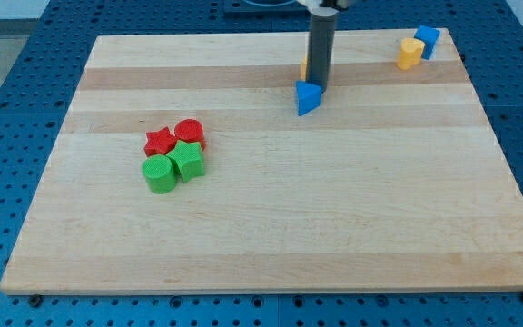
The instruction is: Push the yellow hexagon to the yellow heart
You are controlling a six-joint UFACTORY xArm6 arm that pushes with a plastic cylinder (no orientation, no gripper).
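My tip [320, 91] stands near the view's top centre. A yellow block [304, 66], mostly hidden behind the rod, shows only as a thin sliver at the rod's left edge; its shape cannot be made out. A blue triangle [308, 98] lies right at the tip's lower left, touching or nearly touching it. A second yellow block [410, 53], which looks like the heart, sits far to the right near the view's top right corner, well apart from the tip.
A blue block [427, 41] sits against the heart-like yellow block's upper right. A cluster lies at the view's left: red star [160, 141], red cylinder [190, 133], green cylinder [159, 173], green star [188, 160]. The wooden board [271, 245] ends near the heart-like yellow block.
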